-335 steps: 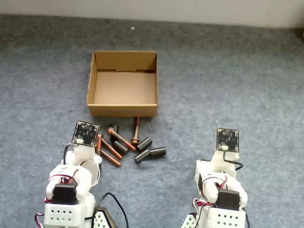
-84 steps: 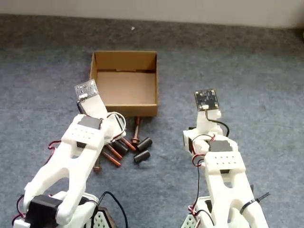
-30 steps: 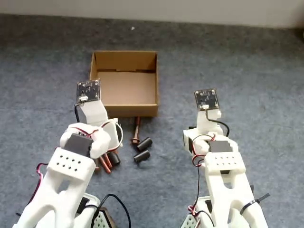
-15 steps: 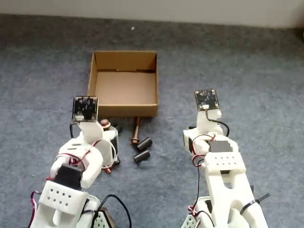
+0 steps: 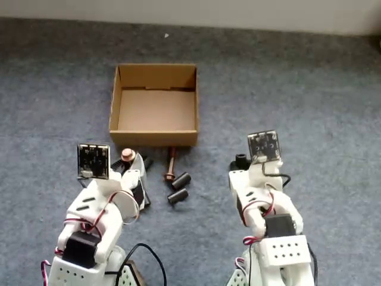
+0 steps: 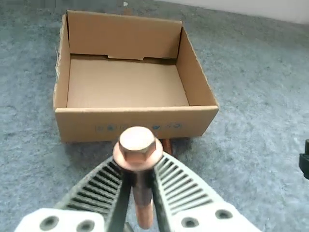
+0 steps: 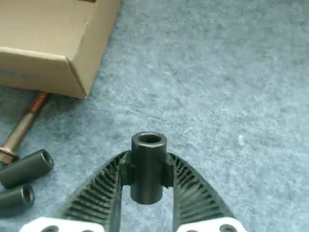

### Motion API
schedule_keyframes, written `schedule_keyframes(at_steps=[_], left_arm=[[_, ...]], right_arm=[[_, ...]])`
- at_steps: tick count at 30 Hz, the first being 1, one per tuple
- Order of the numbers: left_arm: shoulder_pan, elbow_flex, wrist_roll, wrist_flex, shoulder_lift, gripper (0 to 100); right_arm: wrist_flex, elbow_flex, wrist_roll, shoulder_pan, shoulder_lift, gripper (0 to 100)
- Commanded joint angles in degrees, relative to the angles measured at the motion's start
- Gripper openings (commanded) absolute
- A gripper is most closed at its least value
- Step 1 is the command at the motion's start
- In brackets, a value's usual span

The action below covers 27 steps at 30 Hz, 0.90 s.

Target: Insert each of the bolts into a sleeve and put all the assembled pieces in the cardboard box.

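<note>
Bolt (image 6: 138, 147) head-up between tight-closed left fingers (image 6: 94, 191); sleeve (image 7: 148, 166) upright, gripped between right fingers (image 7: 193, 193).

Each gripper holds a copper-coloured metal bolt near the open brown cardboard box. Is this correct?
Not quite. The left gripper does hold a copper-coloured metal bolt, but the right gripper holds a black cylindrical sleeve, as the right wrist view shows. Both are near the open brown cardboard box.

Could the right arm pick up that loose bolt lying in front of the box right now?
Probably not yet. The right gripper is shut on a black sleeve, so it has no free grip. The loose bolt itself lies in the open on the carpet.
</note>
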Motion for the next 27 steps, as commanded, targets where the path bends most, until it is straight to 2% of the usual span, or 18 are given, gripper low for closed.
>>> schedule_keyframes(at_steps=[1, 7, 18, 22, 27], left_arm=[[0.1, -0.1, -0.7, -1.6, -4.4, 1], [0.6, -0.2, -0.5, -5.0, -3.7, 1], [0.7, -0.1, -0.7, -22.7, -3.7, 1], [0.7, -0.1, -0.7, -29.4, -3.6, 1], [4.9, -0.1, -0.7, -32.6, -3.6, 1]], right_arm=[[0.2, 0.7, -0.4, -2.2, -6.4, 0.6], [0.2, 4.0, -0.4, -5.4, -13.1, 0.6], [0.2, 11.8, -0.5, -11.2, -30.5, 0.6], [0.1, 12.7, -0.5, -13.6, -29.8, 0.6], [-0.1, 12.7, -0.5, -17.3, -30.5, 0.6]])
